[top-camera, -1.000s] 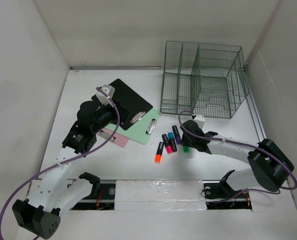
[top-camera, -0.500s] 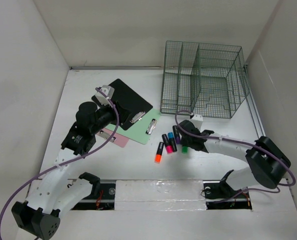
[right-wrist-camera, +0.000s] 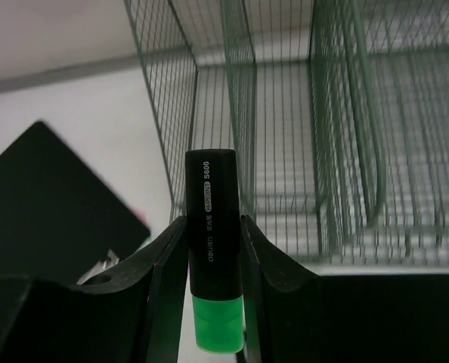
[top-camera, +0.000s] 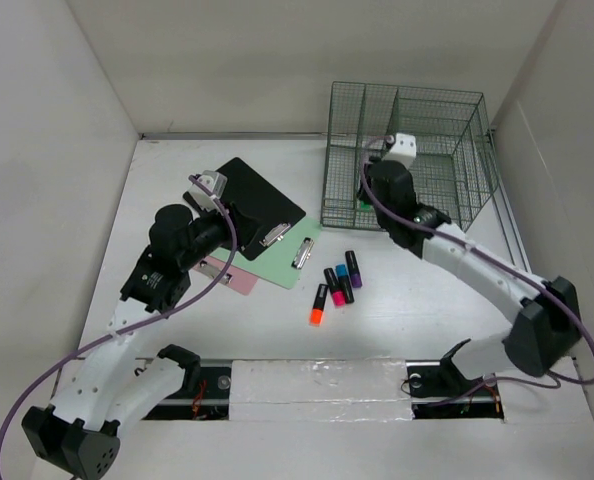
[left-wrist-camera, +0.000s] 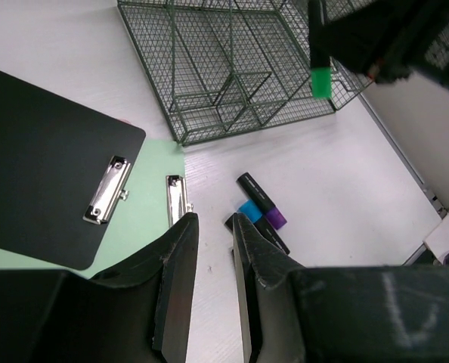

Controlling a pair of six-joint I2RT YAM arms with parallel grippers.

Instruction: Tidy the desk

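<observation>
White desk (top-camera: 397,320) open at lower right, markers (top-camera: 337,285) mid-frame; my right gripper (right-wrist-camera: 212,227) clamps a green highlighter (right-wrist-camera: 212,257) by the wire rack (top-camera: 427,120); left gripper (left-wrist-camera: 213,223) slightly parted, empty.

White desk (top-camera: 257,330), green mesh rack (top-camera: 439,130), black clipboard (top-camera: 260,198), black green-capped highlighter (right-wrist-camera: 212,265).

A robot lab cell: plain white panels (top-camera: 47,150) wall in the desk (top-camera: 267,340).
</observation>
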